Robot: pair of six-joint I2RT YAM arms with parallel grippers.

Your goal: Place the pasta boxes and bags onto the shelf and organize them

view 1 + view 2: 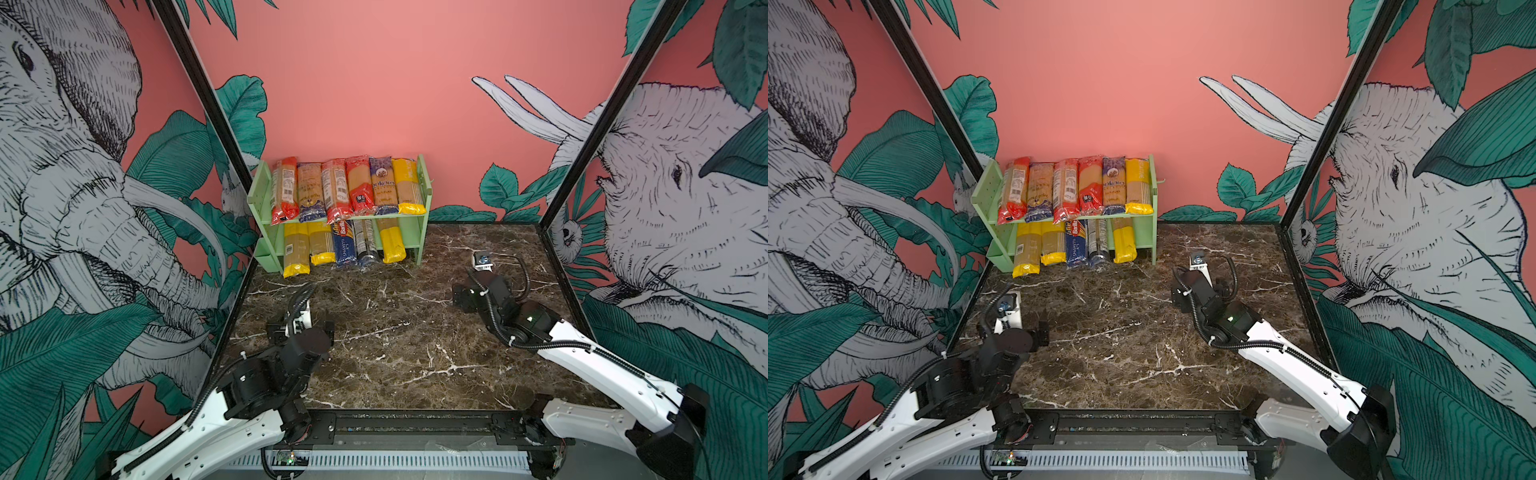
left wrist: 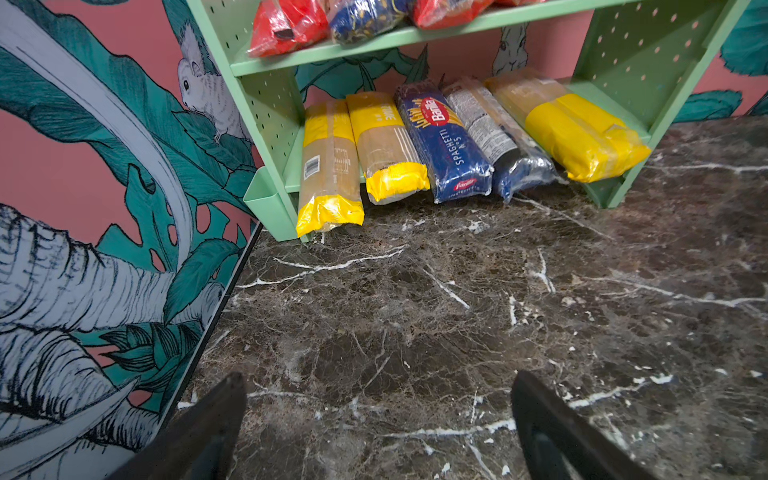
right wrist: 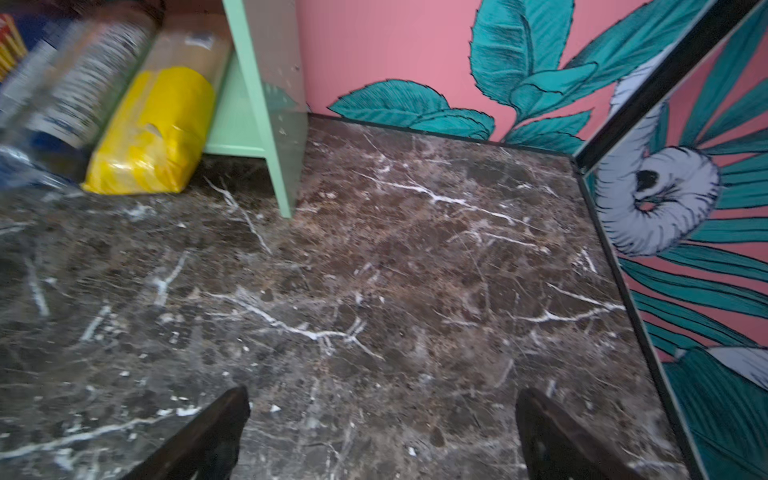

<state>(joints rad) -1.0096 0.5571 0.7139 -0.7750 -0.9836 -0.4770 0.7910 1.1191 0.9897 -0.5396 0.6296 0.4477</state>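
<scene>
Evidently the stocking is all but done: every spaghetti pack in view lies on the mint-green shelf (image 1: 419, 245), 6 in the top-tier row (image 1: 334, 189) and 5 on the bottom tier. The left gripper (image 2: 380, 386) hovers over the marble tabletop (image 2: 415, 311) with its jaws wide apart and nothing between them. The bottom tier sits straight ahead of those jaws, well apart from the tips. The right gripper (image 3: 382, 395) is likewise spread and empty, with the broad yellow-ended pack (image 3: 158, 129) ahead of it and off to one side of the jaw line.

What remains, I judge, is tidying. The 5 lower packs overhang the front edge unevenly. The outermost yellow-tipped pack (image 2: 328, 166) juts furthest toward the left jaws, the blue Barilla pack (image 2: 442, 141) and its clear dark-ended neighbour (image 2: 494, 137) less. To do it well, bring the left jaws in low, close them into a blunt face, and nudge each end squarely along the pack's length. Push gently, since the film crumples and a skewed push would fan the row. Stay under the overhanging red pack ends (image 2: 286, 29) above.
</scene>
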